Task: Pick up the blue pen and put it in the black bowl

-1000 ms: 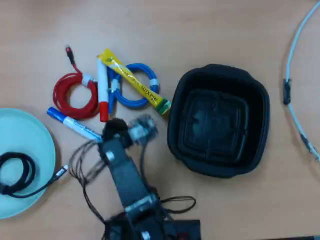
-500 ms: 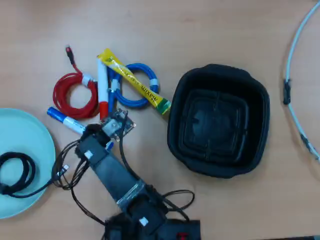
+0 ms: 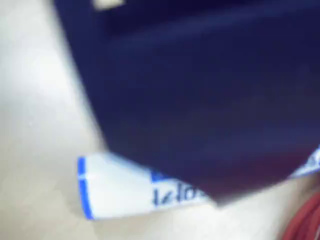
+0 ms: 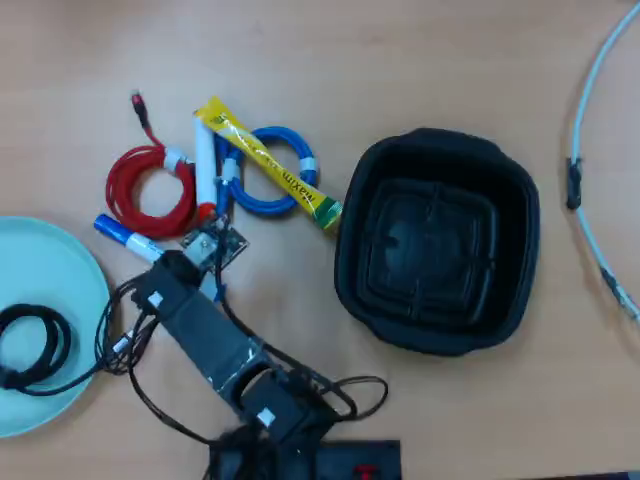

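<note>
Pick step: tool [image 4: 180, 262] sits low over the blue pen [image 4: 122, 235] on the tabletop [image 4: 300, 60], left of the black bowl [image 4: 436, 242]. Can't tell the jaw state; wrist view is blurred. Next: confirm grip, lift, carry right to bowl.

Red cable coil [image 4: 148, 187] and white marker [image 4: 205, 170] crowd the blue pen [image 4: 125, 235]; bare table [image 4: 300, 60] beyond.

Overhead view: a light tan wood-grain bench [image 4: 330, 60] fills the whole field, evenly lit with soft shadows. No wall, floor or window shows. In the wrist view the same bench [image 3: 35, 125] appears pale, blurred and brightly lit.
</note>
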You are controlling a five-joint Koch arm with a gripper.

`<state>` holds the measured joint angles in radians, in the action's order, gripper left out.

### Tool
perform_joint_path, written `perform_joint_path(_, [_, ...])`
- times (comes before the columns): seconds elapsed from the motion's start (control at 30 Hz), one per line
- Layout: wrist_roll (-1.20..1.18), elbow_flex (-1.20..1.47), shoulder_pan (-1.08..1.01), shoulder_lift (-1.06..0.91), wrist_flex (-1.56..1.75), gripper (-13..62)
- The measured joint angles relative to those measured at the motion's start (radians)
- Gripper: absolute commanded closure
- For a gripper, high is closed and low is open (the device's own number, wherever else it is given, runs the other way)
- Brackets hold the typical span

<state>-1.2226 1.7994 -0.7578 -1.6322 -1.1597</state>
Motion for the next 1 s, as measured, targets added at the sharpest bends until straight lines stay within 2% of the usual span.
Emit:
perform_joint_path(0.6, [-0.023,-0.002,0.012,0.117,0.137,21.5])
perform_joint_path(1.0, [-0.021,-0.114,-0.002,0.291,0.173,21.5])
